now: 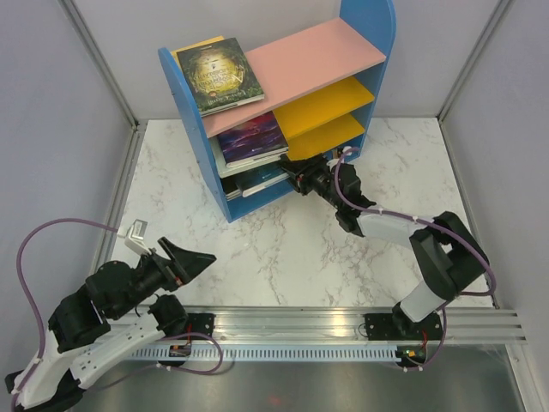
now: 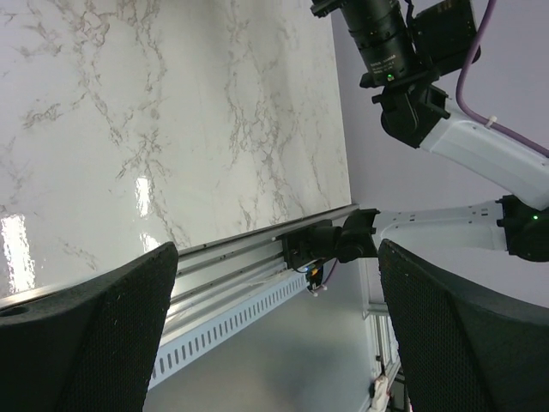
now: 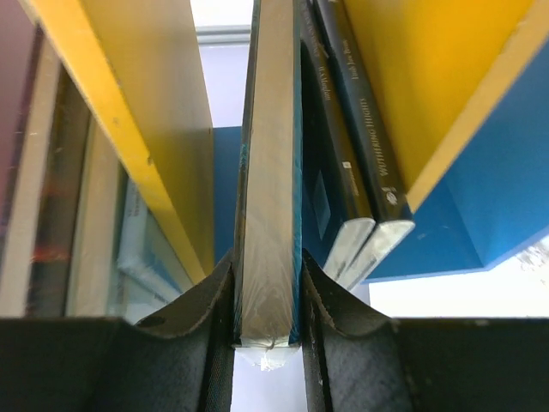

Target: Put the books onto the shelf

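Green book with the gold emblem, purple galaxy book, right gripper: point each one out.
green book (image 1: 219, 75), top external view, middle of its front cover.
purple galaxy book (image 1: 251, 137), top external view, middle of its cover.
right gripper (image 3: 268, 296), right wrist view, midway between fingertips gripping a book (image 3: 268, 154).

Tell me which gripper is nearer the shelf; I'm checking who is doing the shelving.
Right. The right gripper is at the shelf's open front, shut on a book. The left gripper hangs open over the table's near-left part, well short of the shelf.
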{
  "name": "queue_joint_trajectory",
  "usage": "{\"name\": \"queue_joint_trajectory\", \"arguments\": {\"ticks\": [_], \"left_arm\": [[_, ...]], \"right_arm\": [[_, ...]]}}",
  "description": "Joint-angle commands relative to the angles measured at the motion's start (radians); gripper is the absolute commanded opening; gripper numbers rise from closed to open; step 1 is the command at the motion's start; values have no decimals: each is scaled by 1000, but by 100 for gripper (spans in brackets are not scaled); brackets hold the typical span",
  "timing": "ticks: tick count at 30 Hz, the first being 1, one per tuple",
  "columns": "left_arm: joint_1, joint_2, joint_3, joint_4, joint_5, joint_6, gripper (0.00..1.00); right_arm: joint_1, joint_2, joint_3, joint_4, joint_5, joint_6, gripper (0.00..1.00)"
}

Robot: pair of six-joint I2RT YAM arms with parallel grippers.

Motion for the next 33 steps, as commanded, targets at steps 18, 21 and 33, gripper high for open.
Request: {"name": "queue_joint_trajectory", "arguments": {"ticks": [18,21,33], "left_arm": [[-4,-51,59,-124,-57,-36,100],[-4,-52,67,-131,-68,-31,100],[-7,-34,61,-134,-96,-24,100]], "right_arm": [[134,213,350,-109,-48,-141,38],[134,151,283,-146,-50,-163,72],[144,12,208,-445,-119,-292,98]]}}
